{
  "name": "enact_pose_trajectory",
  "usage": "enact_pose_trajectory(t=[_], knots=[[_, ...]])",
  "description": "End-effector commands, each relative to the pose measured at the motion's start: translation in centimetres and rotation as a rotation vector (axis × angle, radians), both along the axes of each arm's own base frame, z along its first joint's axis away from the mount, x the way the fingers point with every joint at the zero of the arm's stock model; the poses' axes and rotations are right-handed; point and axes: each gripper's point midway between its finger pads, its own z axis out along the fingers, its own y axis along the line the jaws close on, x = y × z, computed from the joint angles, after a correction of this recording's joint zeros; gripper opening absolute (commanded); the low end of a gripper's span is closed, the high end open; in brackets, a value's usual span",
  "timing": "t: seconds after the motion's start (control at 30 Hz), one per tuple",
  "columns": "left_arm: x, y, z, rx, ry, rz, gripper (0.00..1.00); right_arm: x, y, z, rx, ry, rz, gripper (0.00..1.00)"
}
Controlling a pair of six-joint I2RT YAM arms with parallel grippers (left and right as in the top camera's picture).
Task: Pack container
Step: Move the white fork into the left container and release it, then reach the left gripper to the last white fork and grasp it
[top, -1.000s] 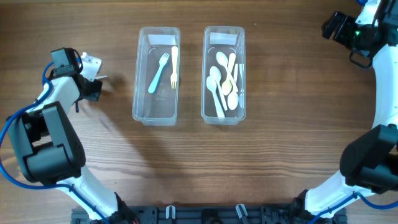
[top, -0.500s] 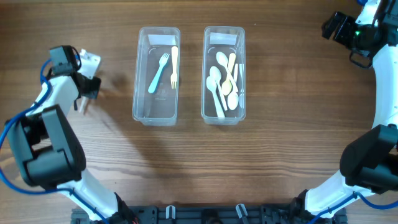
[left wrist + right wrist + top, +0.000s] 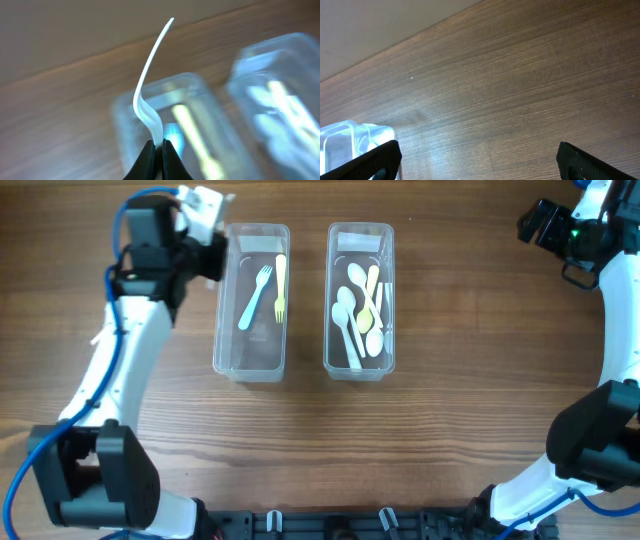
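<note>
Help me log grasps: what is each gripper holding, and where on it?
The left gripper pinches a thin white plastic utensil at its lower, curved end; fork or spoon cannot be told. The right gripper stands open, holding nothing.

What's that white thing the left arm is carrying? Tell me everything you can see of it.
The white utensil is a thin, slightly glossy plastic piece seen edge-on, so I cannot tell whether it is a fork or a spoon. A long slim stem rises to a pointed tip, with a gentle bend low down. The left gripper has its jaws shut on the lower end. Nothing else touches it. It hangs in the air at the left clear container.
</note>
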Motion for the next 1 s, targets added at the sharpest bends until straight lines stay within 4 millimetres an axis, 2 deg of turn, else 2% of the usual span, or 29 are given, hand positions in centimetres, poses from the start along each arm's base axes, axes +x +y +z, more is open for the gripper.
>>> enact_pose_trajectory(t=[0.0, 0.07, 0.13, 0.17, 0.27, 0.33, 0.47, 0.5, 0.53, 0.6, 0.7, 0.77, 0.83, 0.9, 0.97], knots=[[-0.9, -3.7, -2.5, -0.074, 0.115, -0.003, 0.04, 0.0, -0.2, 0.6, -0.019, -0.013, 0.002, 1.0], [-1.3, -4.2, -3.8, -0.045, 0.152, 0.001, 0.05, 0.0, -0.2, 0.6, -0.019, -0.013, 0.002, 0.99], [-1.8, -4.7, -4.7, -0.038, 0.188, -0.011, 0.5, 0.0, -0.2, 0.6, -0.019, -0.013, 0.002, 1.0], [-1.9, -4.8, -4.8, -0.037, 0.194, -0.012, 0.6, 0.0, -0.2, 0.6, -0.019, -0.013, 0.002, 1.0], [-1.6, -4.1, -4.7, -0.015, 0.18, -0.001, 0.79, 0.0, -0.2, 0.6, -0.019, -0.013, 0.002, 1.0], [-1.1, -2.0, -4.8, 0.081, 0.151, 0.045, 0.81, 0.0, -0.2, 0.6, -0.019, -0.013, 0.002, 1.0], [-0.3, 6.5, -3.9, 0.415, 0.096, 0.255, 0.88, 0.0, -0.2, 0.6, -0.019, -0.013, 0.002, 1.0], [-0.3, 7.9, -3.8, 0.466, 0.097, 0.274, 0.89, 0.0, -0.2, 0.6, -0.019, -0.013, 0.002, 1.0], [-0.4, 9.6, -3.7, 0.516, 0.104, 0.287, 0.96, 0.0, -0.2, 0.6, -0.019, -0.013, 0.002, 1.0], [-0.8, 12.5, -3.9, 0.57, 0.126, 0.294, 1.0, 0.0, -0.2, 0.6, -0.019, -0.013, 0.002, 1.0], [-1.4, 16.9, -3.9, 0.578, 0.153, 0.369, 1.0, 0.0, -0.2, 0.6, -0.019, -0.013, 0.002, 1.0], [-2.4, 20.9, -4.0, 0.571, 0.18, 0.451, 1.0, 0.0, -0.2, 0.6, -0.019, -0.013, 0.002, 1.0], [-3.3, 23.9, -4.2, 0.56, 0.201, 0.51, 0.99, 0.0, -0.2, 0.6, -0.019, -0.013, 0.002, 1.0], [-4.3, 26.6, -4.9, 0.514, 0.223, 0.547, 1.0, 0.0, -0.2, 0.6, -0.019, -0.013, 0.002, 1.0], [-4.9, 28.3, -5.6, 0.475, 0.239, 0.563, 1.0, 0.0, -0.2, 0.6, -0.019, -0.013, 0.002, 1.0]])
